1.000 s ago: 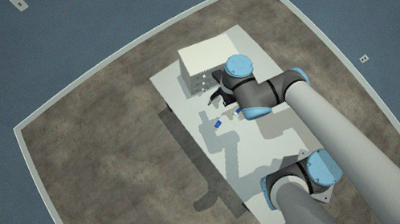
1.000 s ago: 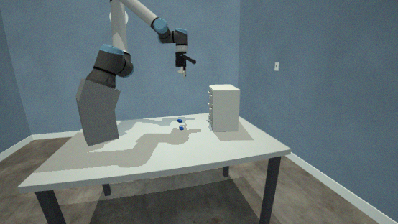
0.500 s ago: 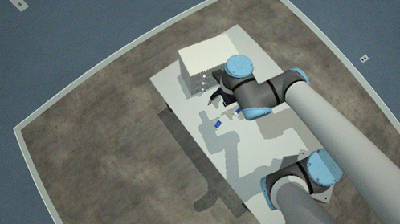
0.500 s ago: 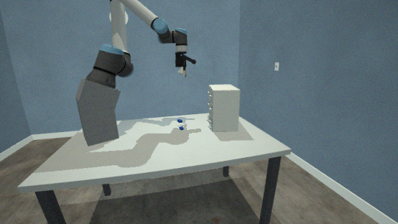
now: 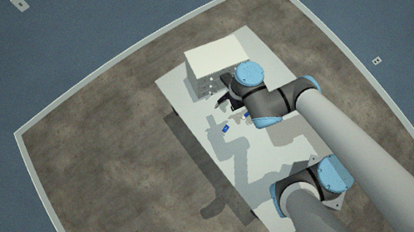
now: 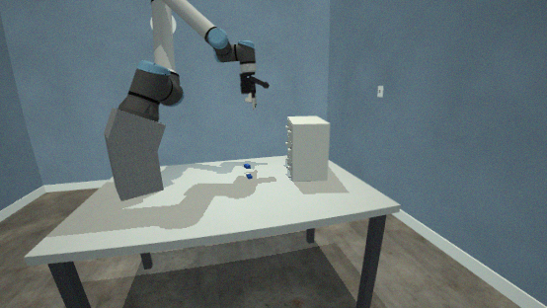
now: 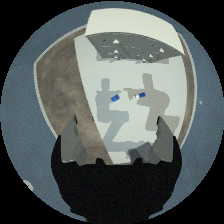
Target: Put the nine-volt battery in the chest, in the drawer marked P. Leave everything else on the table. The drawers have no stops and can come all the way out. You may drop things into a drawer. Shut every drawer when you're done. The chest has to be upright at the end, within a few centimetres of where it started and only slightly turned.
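Note:
The white chest [image 6: 308, 147] stands upright on the table, its drawer fronts with small knobs facing the arm; it also shows in the top view [image 5: 214, 65] and the wrist view [image 7: 132, 37]. All its drawers look shut. The letter marks are too small to read. Two small blue objects lie on the table in front of the chest [image 6: 246, 165] [image 6: 250, 175]; in the wrist view they show side by side [image 7: 114, 98] [image 7: 142, 94]. I cannot tell which is the nine-volt battery. My gripper [image 6: 252, 101] hangs high above the table, open and empty, its fingers framing the wrist view [image 7: 117, 131].
The arm's grey base block [image 6: 135, 153] stands on the table's far left part. The arm's shadow falls across the table top. The table edge lies just right of the chest.

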Motion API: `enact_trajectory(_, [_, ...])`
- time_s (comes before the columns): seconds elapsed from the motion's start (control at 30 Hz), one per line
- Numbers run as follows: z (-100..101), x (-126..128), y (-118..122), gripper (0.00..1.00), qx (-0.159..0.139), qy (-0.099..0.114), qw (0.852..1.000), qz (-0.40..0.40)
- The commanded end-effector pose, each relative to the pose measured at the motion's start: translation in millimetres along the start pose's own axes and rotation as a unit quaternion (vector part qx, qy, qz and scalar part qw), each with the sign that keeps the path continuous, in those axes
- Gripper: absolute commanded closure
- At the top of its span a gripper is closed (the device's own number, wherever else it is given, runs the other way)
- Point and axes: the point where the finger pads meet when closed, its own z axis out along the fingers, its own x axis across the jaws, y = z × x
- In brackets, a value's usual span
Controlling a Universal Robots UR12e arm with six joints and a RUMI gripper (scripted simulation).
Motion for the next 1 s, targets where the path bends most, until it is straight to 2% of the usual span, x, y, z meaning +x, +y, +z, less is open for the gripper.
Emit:
enact_trajectory(0.0, [3.3, -0.2, -3.4, 0.0, 0.024, 0.0, 1.0, 0.0])
enact_trajectory(0.23, [11.5, 0.1, -9.9, 0.0, 0.071, 0.0, 0.997, 0.0])
enact_trajectory(0.3, [11.5, 0.1, -9.9, 0.0, 0.071, 0.0, 0.997, 0.0])
enact_trajectory(0.8, [32.0, 0.2, -26.4, 0.0, 0.197, 0.0, 0.98, 0.0])
enact_trajectory(0.87, [32.0, 0.2, -26.4, 0.0, 0.197, 0.0, 0.98, 0.0])
enact_trajectory(0.97, [35.9, 0.1, -29.5, 0.0, 0.223, 0.0, 0.975, 0.0])
